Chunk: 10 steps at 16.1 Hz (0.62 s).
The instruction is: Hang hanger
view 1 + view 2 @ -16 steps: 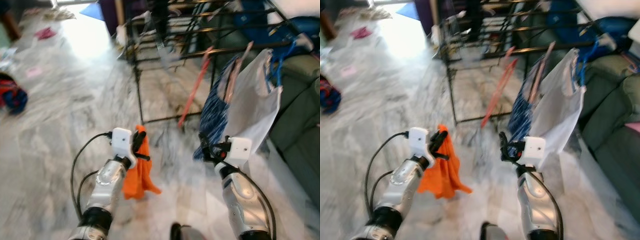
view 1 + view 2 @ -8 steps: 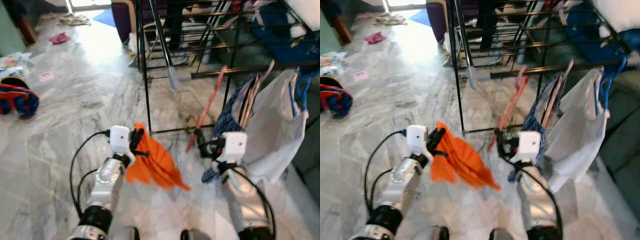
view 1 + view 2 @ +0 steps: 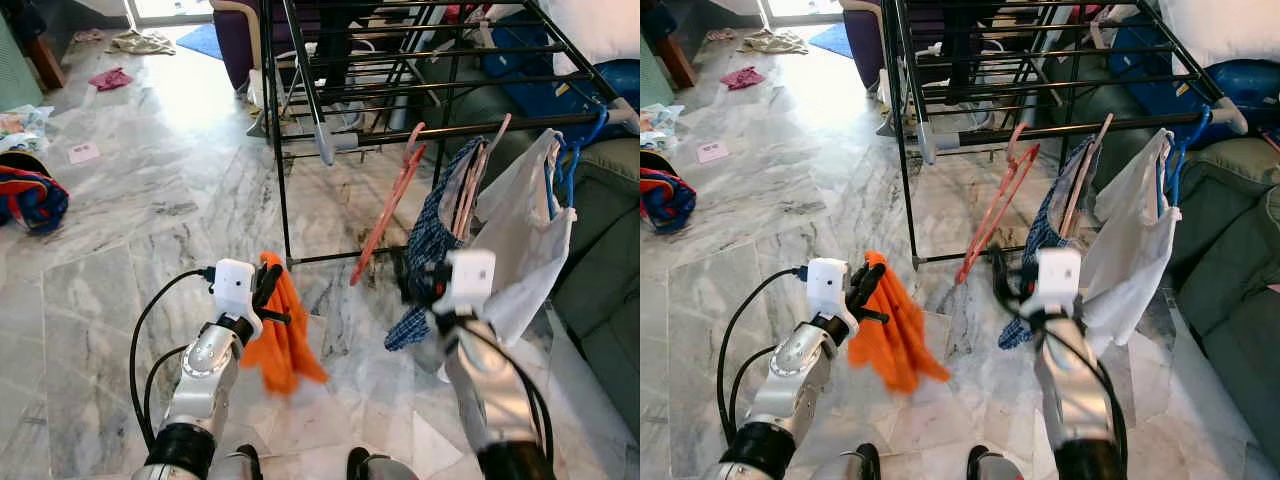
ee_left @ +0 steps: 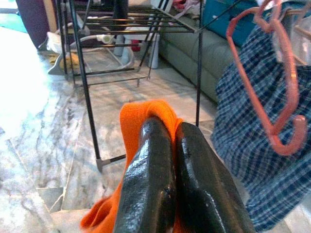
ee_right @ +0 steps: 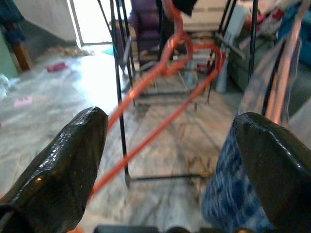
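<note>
A thin salmon-pink hanger [image 3: 388, 226] of smooth bent tubing hangs by its hook from the front rail of a black metal drying rack [image 3: 300, 100], slanting down toward 7 o'clock. Just beside it at 3 o'clock hang a blue checked cloth [image 3: 428, 240] and a pale, limp white garment [image 3: 520, 235], the latter on a blue hanger [image 3: 572, 165].

The right gripper [image 3: 412, 285] is raised in front of the checked cloth, close beside the pink hanger's lower end, its two rounded black fingers [image 5: 58, 160] spread wide with nothing between them.

At 9 o'clock of it, the left gripper [image 3: 268, 292] is held forward on a bent silver arm, fingers [image 4: 150, 179] pressed together, pinching a soft orange cloth [image 3: 283, 340] that droops in folds below.

The floor [image 3: 120, 230] is glossy grey-veined marble, with open room toward 10 o'clock, where a red-and-blue bundle [image 3: 30, 195] and small scraps lie. A dark green sofa [image 3: 600, 260] closes off the 3 o'clock side.
</note>
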{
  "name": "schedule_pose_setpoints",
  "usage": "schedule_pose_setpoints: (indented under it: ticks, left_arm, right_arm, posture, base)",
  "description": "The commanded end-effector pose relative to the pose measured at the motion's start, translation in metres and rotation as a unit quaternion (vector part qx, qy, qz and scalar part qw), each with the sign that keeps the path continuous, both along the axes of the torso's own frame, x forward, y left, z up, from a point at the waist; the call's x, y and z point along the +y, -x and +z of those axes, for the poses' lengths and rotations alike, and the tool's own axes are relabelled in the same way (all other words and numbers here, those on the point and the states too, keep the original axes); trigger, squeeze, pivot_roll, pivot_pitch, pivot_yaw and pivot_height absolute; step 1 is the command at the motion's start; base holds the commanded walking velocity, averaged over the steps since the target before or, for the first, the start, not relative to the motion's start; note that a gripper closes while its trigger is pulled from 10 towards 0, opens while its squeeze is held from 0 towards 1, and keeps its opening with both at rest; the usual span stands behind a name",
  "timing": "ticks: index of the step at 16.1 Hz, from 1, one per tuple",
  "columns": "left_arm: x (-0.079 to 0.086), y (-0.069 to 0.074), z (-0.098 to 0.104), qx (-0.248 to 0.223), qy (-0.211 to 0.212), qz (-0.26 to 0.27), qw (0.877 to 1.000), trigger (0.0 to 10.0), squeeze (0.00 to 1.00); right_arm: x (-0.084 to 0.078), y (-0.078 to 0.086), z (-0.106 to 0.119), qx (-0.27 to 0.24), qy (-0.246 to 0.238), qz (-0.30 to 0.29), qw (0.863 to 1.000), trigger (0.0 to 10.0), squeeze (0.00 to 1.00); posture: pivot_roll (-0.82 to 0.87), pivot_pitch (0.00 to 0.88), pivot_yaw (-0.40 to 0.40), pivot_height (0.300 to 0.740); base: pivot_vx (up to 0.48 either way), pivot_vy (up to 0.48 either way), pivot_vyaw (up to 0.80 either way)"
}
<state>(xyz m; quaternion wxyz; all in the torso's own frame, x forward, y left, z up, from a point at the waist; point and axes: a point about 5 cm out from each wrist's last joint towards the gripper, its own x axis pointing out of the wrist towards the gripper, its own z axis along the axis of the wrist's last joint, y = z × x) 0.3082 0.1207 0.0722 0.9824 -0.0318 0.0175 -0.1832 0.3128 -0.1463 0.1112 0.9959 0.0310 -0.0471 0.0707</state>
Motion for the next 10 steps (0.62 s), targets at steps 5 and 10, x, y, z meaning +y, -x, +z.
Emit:
schedule_pose_setpoints:
  ticks: [5,10]
  left_arm:
    - [0.0,0.005,0.002,-0.005,-0.011,-0.019,1.0,10.0,0.0]
    - [0.004,0.003,0.005,-0.008,-0.017,-0.008,1.0,10.0,0.0]
  right_arm:
    - [0.038,-0.019,0.008,0.015,-0.019,0.04,0.999,10.0,0.0]
    - [0.053,-0.022,0.004,0.038,-0.029,0.063,0.997,10.0,0.0]
  posture:
    - [0.03,0.2,-0.026,0.74]
    - [0.05,0.195,-0.026,0.74]
  base:
    - [0.0,0.0,0.0]
    - [0.0,0.0,0.0]
